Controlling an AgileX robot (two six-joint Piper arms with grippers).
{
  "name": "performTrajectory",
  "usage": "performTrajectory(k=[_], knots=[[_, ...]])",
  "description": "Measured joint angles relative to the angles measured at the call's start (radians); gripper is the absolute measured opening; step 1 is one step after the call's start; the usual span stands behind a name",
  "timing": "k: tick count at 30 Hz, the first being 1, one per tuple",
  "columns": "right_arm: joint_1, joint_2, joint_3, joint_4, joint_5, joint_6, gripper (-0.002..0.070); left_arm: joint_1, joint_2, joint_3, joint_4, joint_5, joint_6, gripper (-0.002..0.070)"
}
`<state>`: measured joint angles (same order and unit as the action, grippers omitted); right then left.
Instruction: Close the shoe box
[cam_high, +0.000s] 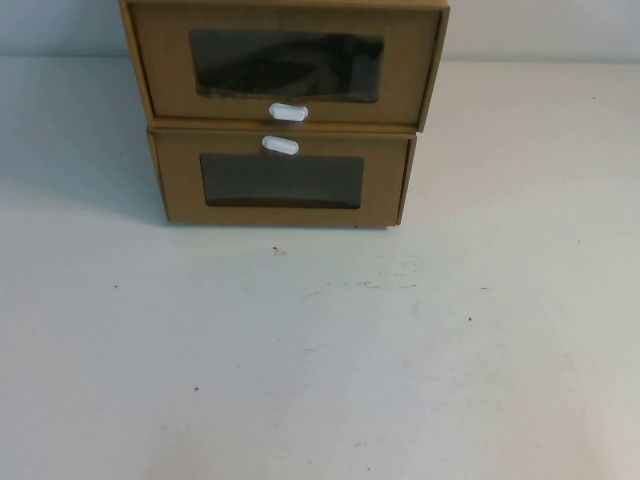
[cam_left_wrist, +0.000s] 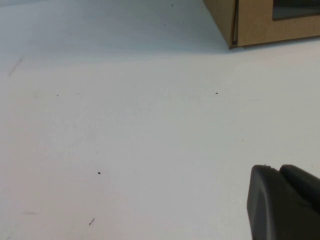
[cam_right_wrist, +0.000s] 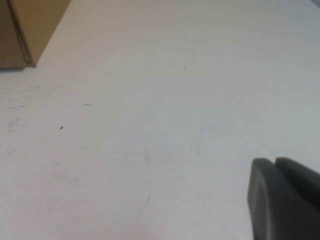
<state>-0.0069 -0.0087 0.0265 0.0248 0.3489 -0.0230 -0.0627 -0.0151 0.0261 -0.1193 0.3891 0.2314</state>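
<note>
Two brown cardboard boxes are stacked at the back of the table. The upper one is the shoe box (cam_high: 285, 65), with a clear window and a white pull tab (cam_high: 288, 112) below it. Its drawer front overhangs the lower box a little towards me. The lower matching box (cam_high: 282, 180) has its white tab (cam_high: 280, 145) above its window. Neither arm shows in the high view. My left gripper (cam_left_wrist: 277, 170) is shut and empty, low over the bare table, short of the lower box's corner (cam_left_wrist: 260, 25). My right gripper (cam_right_wrist: 274, 162) is shut and empty, likewise short of the lower box's other corner (cam_right_wrist: 30, 25).
The white table (cam_high: 320, 350) stretches wide in front of the boxes, with only small dark specks and faint scuffs on it. A pale wall runs behind the boxes.
</note>
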Motion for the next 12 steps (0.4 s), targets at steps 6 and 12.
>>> performTrajectory(k=[6, 12], knots=[[0.0, 0.0, 0.0, 0.0, 0.0, 0.0, -0.0013, 0.0, 0.0, 0.0, 0.0, 0.0, -0.004, -0.0003], [0.0, 0.0, 0.0, 0.0, 0.0, 0.0, -0.0013, 0.0, 0.0, 0.0, 0.0, 0.0, -0.008, -0.0003]])
